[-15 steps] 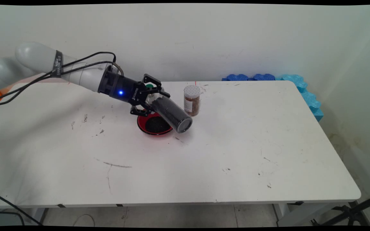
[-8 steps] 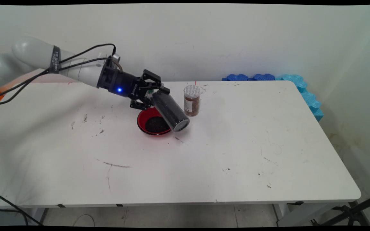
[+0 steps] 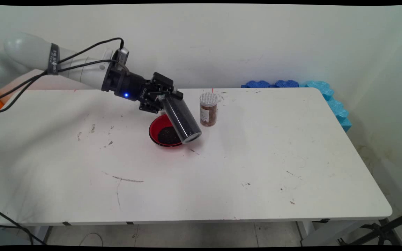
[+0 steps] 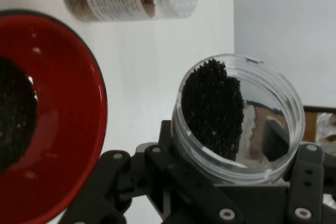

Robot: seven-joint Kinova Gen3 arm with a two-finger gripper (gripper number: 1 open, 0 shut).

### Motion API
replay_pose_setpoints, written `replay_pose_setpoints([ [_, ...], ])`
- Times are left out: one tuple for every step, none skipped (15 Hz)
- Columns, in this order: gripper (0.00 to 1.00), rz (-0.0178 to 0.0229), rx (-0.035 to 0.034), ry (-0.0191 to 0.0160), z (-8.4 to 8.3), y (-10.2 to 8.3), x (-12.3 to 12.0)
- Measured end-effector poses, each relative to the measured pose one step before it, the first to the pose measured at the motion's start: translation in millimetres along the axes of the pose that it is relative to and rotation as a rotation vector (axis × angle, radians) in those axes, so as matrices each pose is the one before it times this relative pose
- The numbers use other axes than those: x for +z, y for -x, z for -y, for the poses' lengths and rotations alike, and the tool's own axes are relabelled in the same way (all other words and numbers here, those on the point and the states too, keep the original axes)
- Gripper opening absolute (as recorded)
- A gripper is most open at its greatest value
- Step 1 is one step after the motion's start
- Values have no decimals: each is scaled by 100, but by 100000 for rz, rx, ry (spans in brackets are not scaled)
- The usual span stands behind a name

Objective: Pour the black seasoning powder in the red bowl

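Clear plastic forms the jar (image 3: 181, 118) that the gripper (image 3: 164, 99) clamps between its two black fingers, which close on the jar's upper end, left of centre in the main view. From there the jar slants down and to the right, its base lowest and hanging above the right rim of the red bowl (image 3: 156, 129). Dark granules fill it along most of its length. In the hand view the jar's (image 4: 239, 116) open round mouth faces the camera at lower right, with the gripper's (image 4: 231, 182) black linkage wrapped about it; the granules are heaped against the left side of the inside and the right side is bare. The bowl (image 4: 73, 124), at the left of that view, holds a dark heap of the same granules. A second jar (image 3: 208, 108) with a white perforated lid and brown contents stands upright just right of the bowl on the white table (image 3: 257, 157).
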Motion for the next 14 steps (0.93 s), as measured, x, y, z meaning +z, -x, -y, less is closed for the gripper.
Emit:
replay_pose_setpoints([
  [0, -208, 3545, -200, -200, 48, -139],
  [0, -99, 2227, -144, -128, 27, -76],
  [0, -95, 3480, -290, -188, 48, -117],
  [0, -156, 3780, -325, -201, 61, -147],
  [0, -245, 3482, -224, -245, 32, -118],
  [0, -438, 2836, -209, -242, -16, -85],
  [0, -560, 3337, -167, -315, -12, -121],
  [0, -378, 3133, -96, -308, 9, -84],
  [0, -433, 3756, 125, -424, 34, -106],
  [0, -350, 3891, 259, -493, 16, -55],
  [0, -353, 3446, 277, -460, 42, -75],
  [0, -416, 4106, 293, -561, 49, -106],
  [0, -435, 4227, 208, -585, 14, -118],
  [0, -417, 4443, 110, -589, -16, -124],
])
